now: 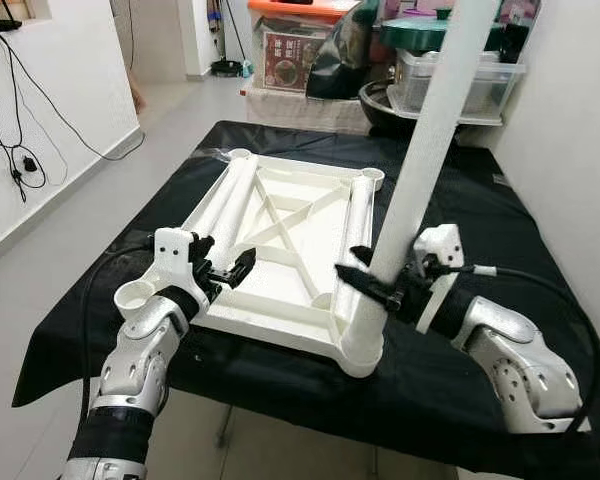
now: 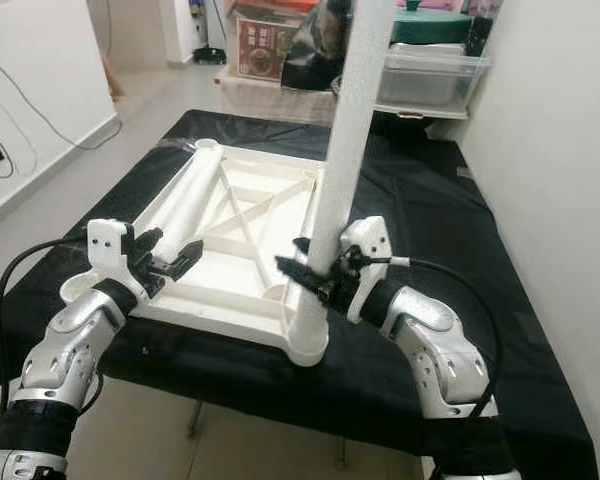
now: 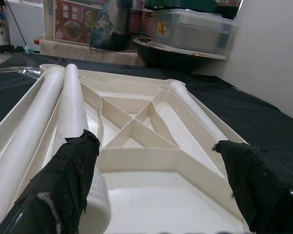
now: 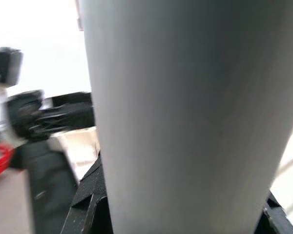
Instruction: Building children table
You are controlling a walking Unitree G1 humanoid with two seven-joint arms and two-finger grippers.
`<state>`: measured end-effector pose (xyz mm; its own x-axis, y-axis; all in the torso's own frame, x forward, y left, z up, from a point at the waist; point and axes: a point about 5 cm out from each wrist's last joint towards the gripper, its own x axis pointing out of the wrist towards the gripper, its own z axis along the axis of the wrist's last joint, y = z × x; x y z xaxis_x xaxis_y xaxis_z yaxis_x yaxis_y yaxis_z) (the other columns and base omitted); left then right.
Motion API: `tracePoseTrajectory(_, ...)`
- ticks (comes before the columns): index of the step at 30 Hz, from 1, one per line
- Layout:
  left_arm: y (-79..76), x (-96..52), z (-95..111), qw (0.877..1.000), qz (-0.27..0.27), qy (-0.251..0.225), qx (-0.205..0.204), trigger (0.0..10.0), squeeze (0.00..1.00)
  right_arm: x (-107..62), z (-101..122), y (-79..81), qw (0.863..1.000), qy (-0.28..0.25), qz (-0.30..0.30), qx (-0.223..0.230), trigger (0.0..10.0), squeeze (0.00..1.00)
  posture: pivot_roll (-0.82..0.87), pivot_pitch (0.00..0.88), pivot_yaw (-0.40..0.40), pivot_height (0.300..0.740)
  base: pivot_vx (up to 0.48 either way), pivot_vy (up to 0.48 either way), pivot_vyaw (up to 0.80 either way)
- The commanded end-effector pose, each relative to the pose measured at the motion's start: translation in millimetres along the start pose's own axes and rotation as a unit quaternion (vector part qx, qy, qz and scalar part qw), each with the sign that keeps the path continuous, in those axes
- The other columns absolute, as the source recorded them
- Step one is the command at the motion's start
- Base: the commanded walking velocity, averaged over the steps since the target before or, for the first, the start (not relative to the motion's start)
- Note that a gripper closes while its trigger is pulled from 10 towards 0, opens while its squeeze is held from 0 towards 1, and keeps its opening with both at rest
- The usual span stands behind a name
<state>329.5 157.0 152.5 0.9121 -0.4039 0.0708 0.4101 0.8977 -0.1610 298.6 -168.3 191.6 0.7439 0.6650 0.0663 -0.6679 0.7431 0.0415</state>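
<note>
Two tools work at an upturned white plastic children's tabletop (image 1: 280, 250) with crossed ribs, lying in the middle of the frame on a counter draped in black cloth (image 1: 480, 370). The right tool (image 1: 375, 283) is pinched around a long white plastic table leg (image 1: 420, 160) that stands upright in the tabletop's near right corner socket (image 1: 363, 350) and rises out of the top of the frame. The left tool (image 1: 230, 270), fingers spread, sits at the tabletop's near left edge. Two more white tubular legs (image 3: 63, 107) lie inside the tabletop along its left side. Clear plastic storage boxes (image 1: 450, 80) stand at upper right.
</note>
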Motion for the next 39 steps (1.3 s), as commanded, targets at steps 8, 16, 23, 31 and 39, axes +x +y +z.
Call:
tracePoseTrajectory(8,2.5,-0.2,-3.9,1.0,0.004,0.01,0.003,10.0,0.0,-23.0,-39.1,-22.7,0.882,0.097,-0.456,0.063,0.0,0.0,0.05,0.0,-0.058,0.74,0.0,0.0,0.0)
tracePoseTrajectory(16,-3.7,2.9,-4.1,1.0,-0.004,0.012,0.0,10.0,0.0,6.4,-33.0,14.3,0.889,0.096,-0.445,0.045,10.0,0.0,0.06,0.0,-0.056,0.74,0.0,0.0,0.0)
tracePoseTrajectory(23,-0.9,6.1,-3.1,1.0,0.0,0.008,0.001,10.0,0.0,18.9,-1.4,17.3,0.913,0.022,-0.401,0.071,10.0,1.0,0.05,0.0,-0.068,0.74,0.0,0.0,0.0)
tracePoseTrajectory(31,-5.7,6.4,-6.8,1.0,-0.001,0.008,-0.006,10.0,0.0,15.5,31.1,19.2,0.983,-0.042,-0.171,0.059,10.0,0.0,0.04,0.0,-0.069,0.74,0.0,0.0,0.0)
tracePoseTrajectory(39,-0.9,7.3,-3.2,1.0,0.0,0.004,0.001,10.0,0.0,8.1,22.3,38.5,0.999,-0.007,0.05,-0.013,10.0,0.0,0.06,0.0,-0.085,0.74,0.0,0.0,0.0)
